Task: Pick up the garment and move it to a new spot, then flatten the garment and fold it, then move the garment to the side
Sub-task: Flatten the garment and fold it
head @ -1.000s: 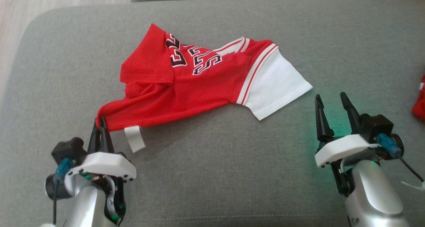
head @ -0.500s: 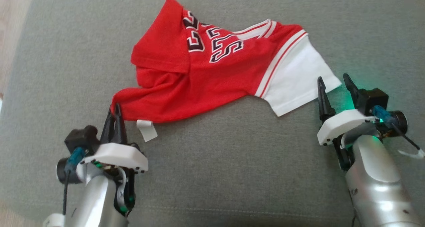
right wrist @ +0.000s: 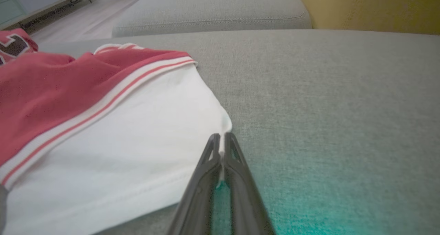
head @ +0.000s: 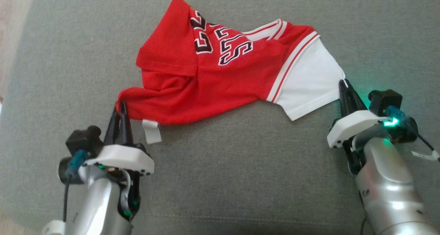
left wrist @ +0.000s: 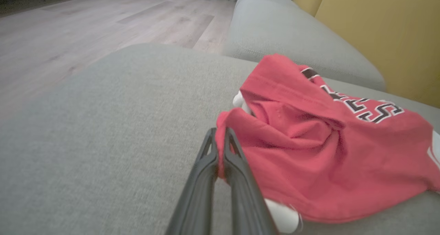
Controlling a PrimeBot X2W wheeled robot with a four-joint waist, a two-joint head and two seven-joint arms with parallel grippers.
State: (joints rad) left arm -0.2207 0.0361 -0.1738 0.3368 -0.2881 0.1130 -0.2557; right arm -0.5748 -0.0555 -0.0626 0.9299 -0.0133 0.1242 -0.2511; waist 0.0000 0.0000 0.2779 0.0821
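On cushion (head: 240,180), noted garment (head: 213,83) lying rumpled, red hem corner clamped in left gripper (head: 121,106), white sleeve corner clamped in right gripper (head: 342,84), both jaws closed tight on cloth, tag (head: 152,131) beside left in head view, floor (left wrist: 86,28) and yellow backrest (left wrist: 378,32) in left wrist view.

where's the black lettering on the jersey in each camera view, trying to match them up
Head view: black lettering at top centre, on the red jersey.
Left wrist view: lettering right of centre, on the jersey's far side.
Right wrist view: lettering at the far left edge, upper part.
Shared landmark: the grey cushion under the jersey.
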